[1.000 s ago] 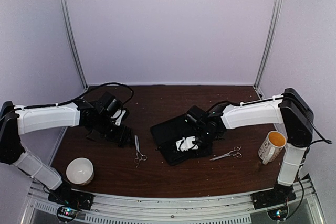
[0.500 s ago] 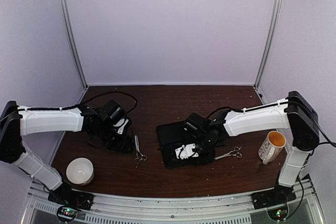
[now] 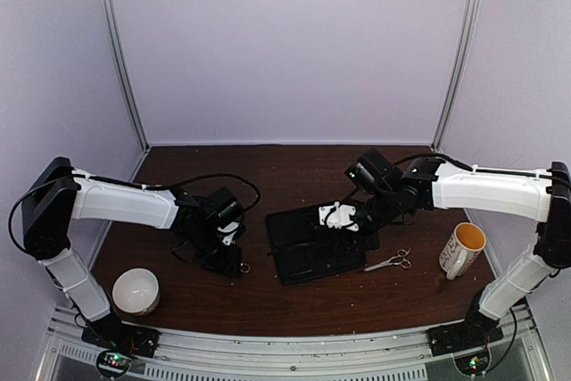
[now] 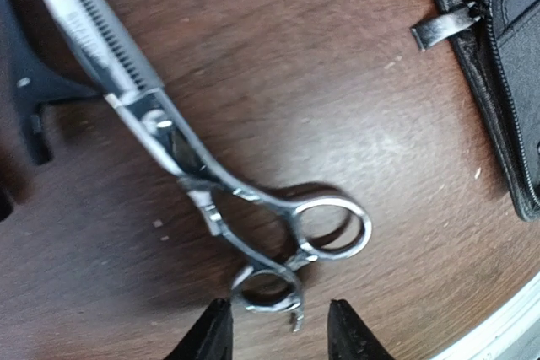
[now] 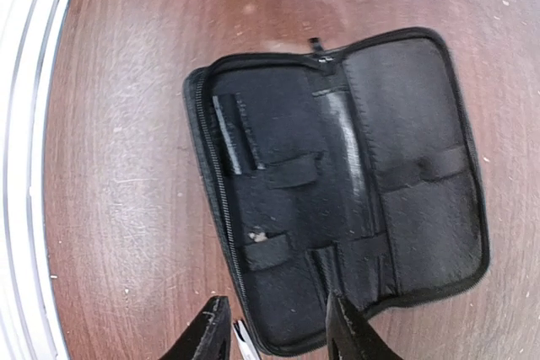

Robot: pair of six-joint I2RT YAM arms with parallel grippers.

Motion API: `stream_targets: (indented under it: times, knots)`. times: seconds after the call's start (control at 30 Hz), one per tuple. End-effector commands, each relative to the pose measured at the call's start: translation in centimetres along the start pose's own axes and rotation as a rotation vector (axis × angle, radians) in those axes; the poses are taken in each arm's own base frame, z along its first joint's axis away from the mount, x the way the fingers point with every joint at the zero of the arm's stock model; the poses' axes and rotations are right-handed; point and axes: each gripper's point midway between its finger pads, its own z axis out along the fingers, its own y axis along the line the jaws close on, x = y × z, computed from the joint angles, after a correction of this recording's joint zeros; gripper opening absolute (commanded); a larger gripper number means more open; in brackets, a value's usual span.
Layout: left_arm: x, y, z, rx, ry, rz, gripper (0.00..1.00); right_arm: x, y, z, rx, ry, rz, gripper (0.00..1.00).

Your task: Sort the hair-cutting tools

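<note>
One pair of silver scissors [image 4: 181, 153] with a toothed blade lies on the brown table. My left gripper [image 4: 280, 335] is open, its fingertips either side of the lower ring loop without touching it. In the top view this gripper [image 3: 227, 260] sits low over those scissors [image 3: 239, 267]. A second pair of scissors [image 3: 388, 262] lies right of the open black case [image 3: 308, 247]. My right gripper [image 3: 343, 218] hangs open and empty above the case [image 5: 337, 183]. Only empty sleeves and straps sit in the case's left half.
A white and yellow mug [image 3: 464, 249] stands at the right, and a white bowl [image 3: 136, 290] at the near left. The case's zipper pull [image 4: 443, 27] lies just right of the left scissors. A black forked piece [image 4: 25, 82] shows at the left wrist view's edge.
My left gripper has slid right and nearer, onto the scissors' loops, its jaws narrowing. My right gripper has lifted off the case and drawn back a little, opening.
</note>
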Motion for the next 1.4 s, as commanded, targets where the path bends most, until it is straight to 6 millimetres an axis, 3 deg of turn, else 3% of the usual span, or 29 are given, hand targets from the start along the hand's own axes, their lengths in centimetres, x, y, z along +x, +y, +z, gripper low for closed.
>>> stream_targets:
  times: [0.0,0.4,0.73,0.83,1.03,1.37]
  knots:
    - [-1.0,-1.1,0.3,0.005,-0.007,-0.042,0.41,0.7,-0.7,-0.5,-0.01,-0.033,0.078,0.4]
    - [0.6,4.2,-0.3,-0.297,0.066,-0.049,0.36,1.6,-1.4,-0.7,0.007,-0.05,0.099,0.4]
    - [-0.5,5.8,-3.0,-0.422,0.013,-0.029,0.36,1.9,-1.5,-0.5,0.012,-0.046,0.098,0.4]
    - [-1.6,4.2,-3.5,-0.338,-0.035,-0.007,0.35,1.9,-1.5,-0.5,0.012,-0.045,0.098,0.4]
    - [-3.3,-0.4,-3.8,-0.084,-0.116,0.019,0.24,2.1,-1.6,-0.4,0.013,-0.038,0.101,0.4]
    - [-3.4,-1.2,-0.9,-0.056,-0.057,-0.019,0.18,2.3,-1.6,-0.2,0.012,-0.031,0.105,0.4]
